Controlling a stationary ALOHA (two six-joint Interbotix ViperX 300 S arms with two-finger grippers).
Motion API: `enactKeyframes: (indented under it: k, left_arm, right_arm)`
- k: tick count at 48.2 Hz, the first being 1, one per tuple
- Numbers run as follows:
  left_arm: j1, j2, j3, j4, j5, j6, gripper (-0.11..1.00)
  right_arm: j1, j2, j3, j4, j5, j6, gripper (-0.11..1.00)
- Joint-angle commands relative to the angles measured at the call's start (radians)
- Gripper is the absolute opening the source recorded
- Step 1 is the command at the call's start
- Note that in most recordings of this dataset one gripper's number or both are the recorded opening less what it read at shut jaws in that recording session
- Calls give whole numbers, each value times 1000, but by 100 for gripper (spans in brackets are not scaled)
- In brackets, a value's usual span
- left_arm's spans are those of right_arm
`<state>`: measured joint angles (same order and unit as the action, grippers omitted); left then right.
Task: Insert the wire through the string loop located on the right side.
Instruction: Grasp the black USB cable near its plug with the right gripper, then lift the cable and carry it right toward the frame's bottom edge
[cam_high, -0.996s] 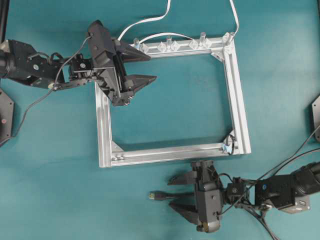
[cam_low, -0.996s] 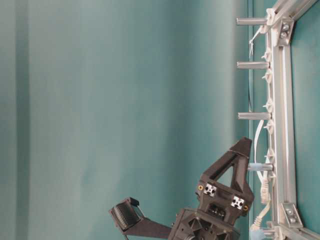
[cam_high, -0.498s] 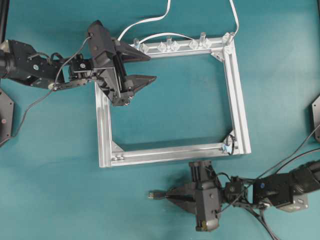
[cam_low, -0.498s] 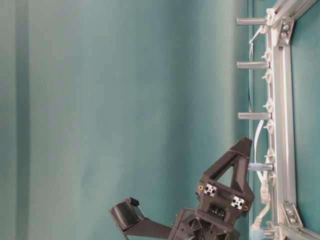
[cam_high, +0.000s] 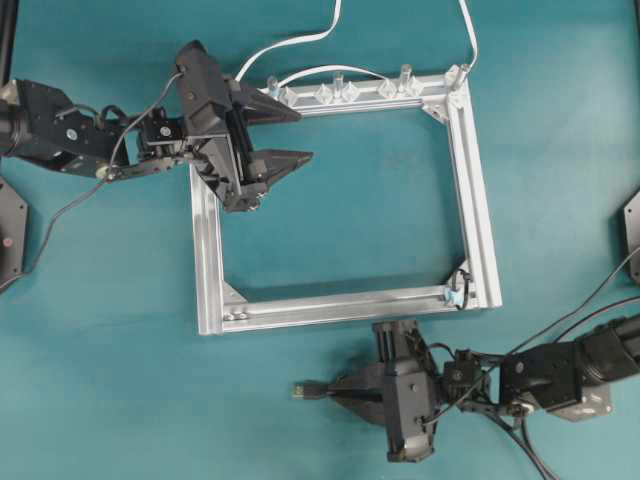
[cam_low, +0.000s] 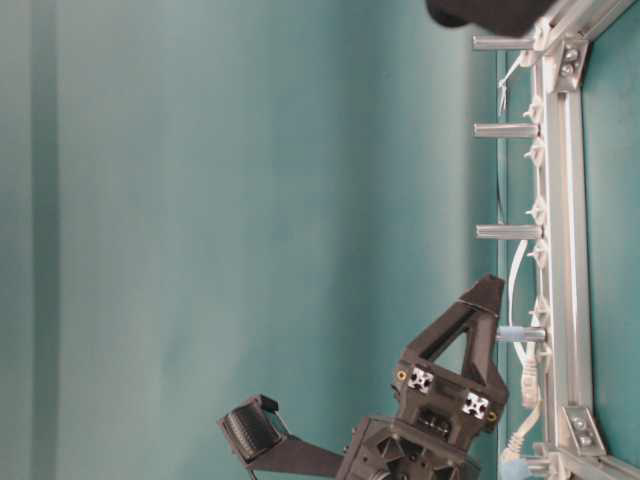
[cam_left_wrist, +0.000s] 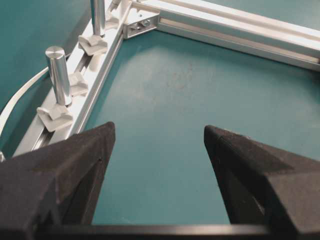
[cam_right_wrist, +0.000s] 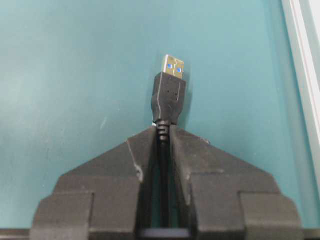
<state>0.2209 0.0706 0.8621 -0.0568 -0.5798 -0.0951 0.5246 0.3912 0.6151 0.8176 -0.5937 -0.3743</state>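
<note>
The wire's black plug (cam_high: 308, 390) with a metal tip points left on the teal table, below the frame's bottom bar. My right gripper (cam_high: 340, 388) is shut on the wire just behind the plug. In the right wrist view the plug (cam_right_wrist: 169, 97) sticks out ahead of the closed fingers (cam_right_wrist: 197, 155) of that gripper (cam_right_wrist: 162, 131). The string loop (cam_high: 458, 287) sits at the frame's lower right corner, up and to the right of the plug. My left gripper (cam_high: 302, 136) hangs open and empty over the frame's upper left part; the left wrist view shows this gripper (cam_left_wrist: 159, 131) above bare table.
A square aluminium frame (cam_high: 480, 200) lies mid-table. Metal posts and white plastic clips (cam_high: 340, 90) line its top bar, with a flat white cable (cam_high: 300, 40) running off the back edge. The posts (cam_left_wrist: 59, 75) stand above and to the right of my left gripper.
My right gripper has closed on the wire behind the plug and shifted slightly left with it. A dark shape has entered the top of the table-level view. The left arm is still.
</note>
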Motion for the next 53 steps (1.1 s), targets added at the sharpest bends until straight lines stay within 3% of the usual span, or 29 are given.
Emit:
enactKeyframes:
  k: [1,27,53]
  left_arm:
    - [-3,-18,-8,2,-5,0,76]
    - [-6,-23,-8,3,12,-3,76]
    - [-8,-20,-2,2,18,-5,76]
  right_arm:
    - [-3,-49,2,-2,6,-2,11]
    - [-9,-181,21,-21,74,-8,11]
    - [-12,-195,25,-21,94,-8,11]
